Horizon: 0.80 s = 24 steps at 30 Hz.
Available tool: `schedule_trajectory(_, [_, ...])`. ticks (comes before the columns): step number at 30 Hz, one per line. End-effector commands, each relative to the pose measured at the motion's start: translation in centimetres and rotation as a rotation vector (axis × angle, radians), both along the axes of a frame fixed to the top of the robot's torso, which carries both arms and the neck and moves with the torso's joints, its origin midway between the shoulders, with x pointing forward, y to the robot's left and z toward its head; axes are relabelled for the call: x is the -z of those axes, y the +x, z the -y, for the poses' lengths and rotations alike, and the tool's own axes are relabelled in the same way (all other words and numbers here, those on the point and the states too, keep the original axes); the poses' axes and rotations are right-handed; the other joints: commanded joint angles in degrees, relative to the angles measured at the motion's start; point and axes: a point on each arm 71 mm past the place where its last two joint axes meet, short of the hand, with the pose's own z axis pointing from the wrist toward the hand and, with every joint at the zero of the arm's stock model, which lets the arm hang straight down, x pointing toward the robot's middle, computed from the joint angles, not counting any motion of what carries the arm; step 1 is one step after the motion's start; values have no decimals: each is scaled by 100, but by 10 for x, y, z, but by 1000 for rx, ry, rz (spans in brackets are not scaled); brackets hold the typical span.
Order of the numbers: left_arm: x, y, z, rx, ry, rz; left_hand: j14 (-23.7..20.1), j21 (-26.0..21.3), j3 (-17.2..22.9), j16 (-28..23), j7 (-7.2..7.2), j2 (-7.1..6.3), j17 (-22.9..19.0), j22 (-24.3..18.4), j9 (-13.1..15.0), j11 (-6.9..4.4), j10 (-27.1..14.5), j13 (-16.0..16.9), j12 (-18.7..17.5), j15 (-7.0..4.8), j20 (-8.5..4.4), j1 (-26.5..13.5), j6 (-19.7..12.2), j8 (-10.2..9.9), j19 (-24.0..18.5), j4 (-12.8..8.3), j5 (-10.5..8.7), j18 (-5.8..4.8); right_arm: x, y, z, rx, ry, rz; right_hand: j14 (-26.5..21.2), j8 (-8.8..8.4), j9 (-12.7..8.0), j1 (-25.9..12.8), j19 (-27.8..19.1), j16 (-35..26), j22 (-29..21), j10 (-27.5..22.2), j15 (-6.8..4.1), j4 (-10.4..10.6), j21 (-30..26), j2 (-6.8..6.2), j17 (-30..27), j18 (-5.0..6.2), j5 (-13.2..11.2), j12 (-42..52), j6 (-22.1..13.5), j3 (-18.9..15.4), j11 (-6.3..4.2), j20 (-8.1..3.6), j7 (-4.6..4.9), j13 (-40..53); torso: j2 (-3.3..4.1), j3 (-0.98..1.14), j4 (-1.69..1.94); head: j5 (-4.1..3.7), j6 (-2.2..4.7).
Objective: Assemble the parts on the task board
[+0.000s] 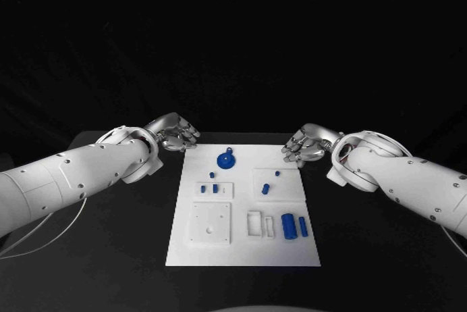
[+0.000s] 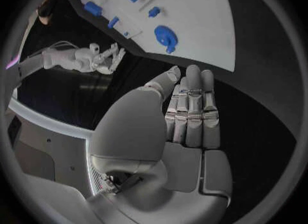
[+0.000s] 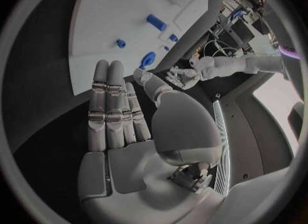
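Lying nearest the robot on the black table [image 1: 97, 258], the white board [image 1: 243, 254] has a bare front strip; just beyond it sit a raised square plate [image 1: 211, 223] on the left, a slotted block [image 1: 259, 224] in the middle, and two blue cylinders side by side on the right, a thick one [image 1: 289, 225] and a thin one [image 1: 303, 225]. Farther up, two short blue pegs [image 1: 208, 188] stand in a small plate on the left, and another blue peg [image 1: 266, 188] stands in a plate on the right, with a tiny blue piece [image 1: 277, 172] behind it. Near the far edge rests a round blue disc [image 1: 225, 161] with a small loop, perhaps a gear; its rim is too small to tell. Flanking the far corners, just off the board, hover the left hand [image 1: 175, 134] and the right hand [image 1: 308, 144], both holding nothing. Each wrist view shows the fingers [image 2: 192, 111] straight and pressed together, thumb slightly apart, with the palm flat.
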Motion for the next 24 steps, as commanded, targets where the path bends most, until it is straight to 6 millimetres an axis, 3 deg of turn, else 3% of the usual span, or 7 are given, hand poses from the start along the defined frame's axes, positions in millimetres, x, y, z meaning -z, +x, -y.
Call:
schedule_trajectory(1, [-8, -2, -3, -55, -306, -83, -323, -450, 47, -842, 28, -11, -402, -345, -5, 79, -305, -2, -32, 175, 154, -134, -5, -22, -391, 46, -66, -191, 4, -6, -7, -27, -167, 86, 284, -18, -5, -13, 161, 506, 139, -76, -53, -65, 210, -50, 322, 34, -63, -4, 64, 4, -16, -43, -18, 6, 1, 7, 1, -29, 13])
schedule_trajectory(3, [-10, -4, -3, -67, -451, -157, -408, -678, -58, -1478, -32, -69, -700, -761, -12, 196, -683, 0, -30, 339, 318, -287, -155, -37, -619, 118, -61, -241, 7, -9, -12, -33, -206, 119, 245, -23, -6, -43, 212, 796, 247, -87, -50, -70, 346, -70, 516, 72, -328, -14, 96, 110, -13, -45, -29, 1, 2, 11, 3, -32, 20])
schedule_trajectory(4, [-10, -5, -3, -67, -504, -183, -131, -646, -224, -2020, -35, 5, -929, -1333, 4, 230, -860, 0, 6, 357, 399, -196, -238, 10, -644, 70, -38, -170, 8, -10, -15, -35, -221, 131, 234, -19, -5, -70, 254, 1015, 329, -90, -39, -70, 452, -103, 653, 106, -382, -11, 115, 204, -11, -34, -31, 3, 4, 13, 7, -33, 30])
schedule_trajectory(9, [-13, -13, 3, -21, -691, -274, -4, -644, -969, -3372, -73, 231, -1200, -3100, -1, 239, -1038, -1, -11, 571, 591, -274, -247, -5, -876, 147, -100, -264, 13, -16, -27, -42, -294, 193, 188, -20, -4, -146, 254, 1639, 730, -121, -66, 0, 859, -309, 1105, 120, -615, -15, 127, 631, -15, -58, -44, 2, 7, 0, 14, -22, 47])
schedule_trajectory(12, [-15, -16, 6, 12, -731, -293, -117, -649, -1267, -3391, -90, 395, -1507, -4115, -3, 244, -1097, 0, -15, 611, 656, -216, -260, -6, -682, 88, -145, -226, 16, -17, -31, -43, -321, 211, 79, -21, -4, -141, 202, 1926, 946, -114, -66, 104, 995, -426, 1260, 133, -704, -15, 131, 847, -16, -63, -47, 2, 5, -9, 9, -15, 49])
schedule_trajectory(17, [-16, -19, 10, 47, -765, -306, -114, -602, -1438, -3373, -47, 500, -1712, -4949, -7, 244, -1065, -6, -20, 604, 634, -193, -262, -15, -451, -35, -140, -205, 20, -18, -39, -38, -346, 245, 60, -19, -3, -94, 186, 2089, 1145, -160, -55, 188, 1071, -534, 1285, 159, -845, -16, 126, 1027, -5, -52, -42, 2, 12, -8, 13, -23, 50])
schedule_trajectory(24, [-17, -20, 12, 63, -771, -312, -116, -534, -1514, -3387, -34, 546, -1837, -5295, -6, 264, -1055, -4, -17, 618, 636, -192, -268, -13, -274, -87, -136, -140, 26, -20, -47, -43, -356, 258, 48, -18, -2, -100, 189, 2290, 1324, -137, -54, 256, 1150, -603, 1333, 179, -957, -18, 141, 1261, -9, -49, -45, 1, 9, -6, 14, -5, 27])
